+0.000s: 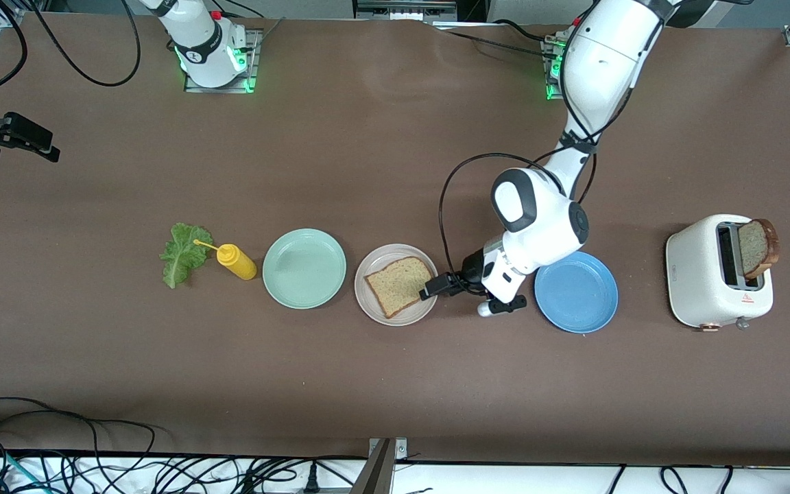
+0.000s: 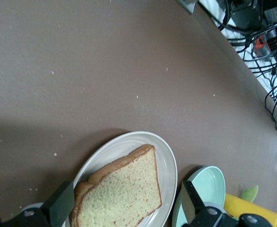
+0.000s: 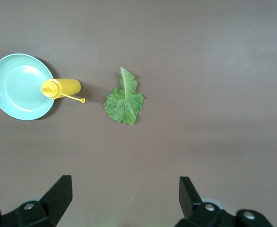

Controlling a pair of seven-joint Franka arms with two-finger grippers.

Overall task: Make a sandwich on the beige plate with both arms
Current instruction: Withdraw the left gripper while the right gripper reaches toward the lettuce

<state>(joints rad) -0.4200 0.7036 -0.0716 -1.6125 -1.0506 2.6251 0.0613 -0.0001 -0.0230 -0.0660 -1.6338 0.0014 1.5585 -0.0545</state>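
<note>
One bread slice lies on the beige plate; left gripper beside it and right gripper both have jaws apart.

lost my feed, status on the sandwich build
Left end effector open beside the round beige plate, one tan bread slice on it. Right end effector open, waiting. Nothing blocking.

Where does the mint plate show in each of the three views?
Front: mint plate on the table between the mustard bottle and the beige plate.
Left wrist: a large part of it, beside the beige plate.
Right wrist: almost whole, left of the bottle.
Shared landmark: the bottle.
</note>
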